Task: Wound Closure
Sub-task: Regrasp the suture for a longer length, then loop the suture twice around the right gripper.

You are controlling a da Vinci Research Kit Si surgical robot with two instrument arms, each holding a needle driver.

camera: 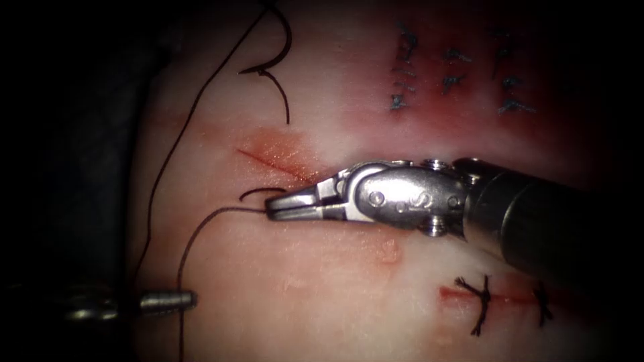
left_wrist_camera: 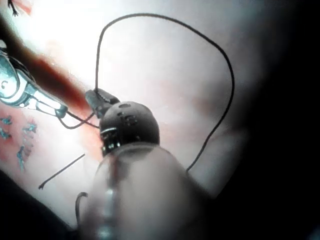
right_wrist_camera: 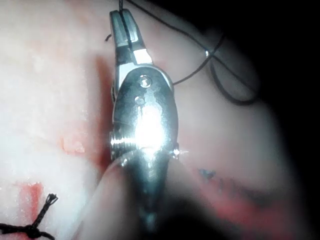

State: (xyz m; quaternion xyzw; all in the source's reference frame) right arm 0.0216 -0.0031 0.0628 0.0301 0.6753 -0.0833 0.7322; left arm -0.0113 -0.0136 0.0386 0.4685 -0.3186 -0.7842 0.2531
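**Thread in hand, the cut still open**

The cut beside the right tool shows as a thin red line with red fluid around it, and no knotted stitch crosses it. Well to the right of the cut and lower on the tissue, two tied stitches sit across a separate red line, so that part looks finished. Judging from this, nearly all of the closing here is still to do. A short dark arc of thread just below the cut's left end may mark one pass through the tissue, but I cannot tell for sure.

The right tool lies just below the cut, with its jaws pressed together on the thread. The right wrist view shows the strand pinched close to the tips. From the grip, the thread runs away to the cut's left and then drops toward the left tool.

The left tool waits well below and to the left of the cut, with the thread passing just beside its tip. I cannot tell whether it grips anything.

The needle appears to be the thick dark curve lying well above the cut. It rests free on the tissue, held by neither tool and apparently not driven in.
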